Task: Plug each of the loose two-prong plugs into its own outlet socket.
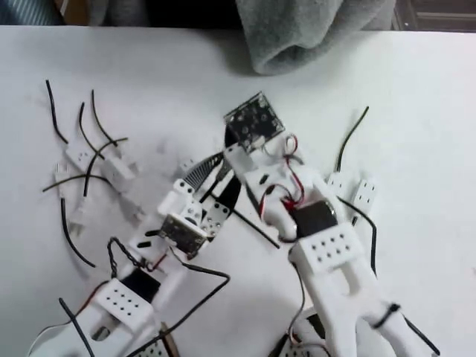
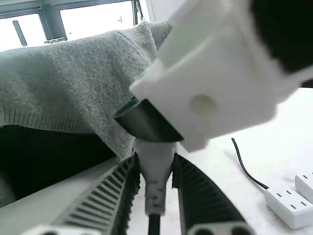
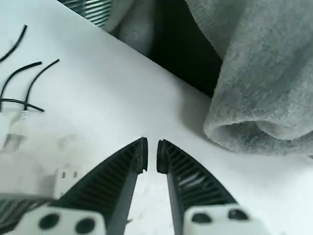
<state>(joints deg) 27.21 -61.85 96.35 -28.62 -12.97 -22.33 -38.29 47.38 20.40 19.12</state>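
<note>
My left gripper point(image 2: 155, 169) is shut on a white two-prong plug point(image 2: 154, 178) with a black cable, held above the table's middle point(image 1: 212, 186). The right arm's white body point(image 2: 220, 73) stands close in front of it. Two white outlet sockets point(image 1: 352, 190) lie to the right of the arms, and they also appear in the left wrist view point(image 2: 289, 205). My right gripper point(image 3: 151, 156) is slightly open and empty, hovering over bare table and pointing toward the grey cloth. Three loose plugs with black cables point(image 1: 93, 175) lie at the left.
A grey cloth point(image 1: 312, 33) hangs over the table's far edge. A small white outlet socket point(image 3: 66, 178) rests on the table beside the right gripper. Black cables point(image 1: 357, 130) trail around the sockets and the arms' bases.
</note>
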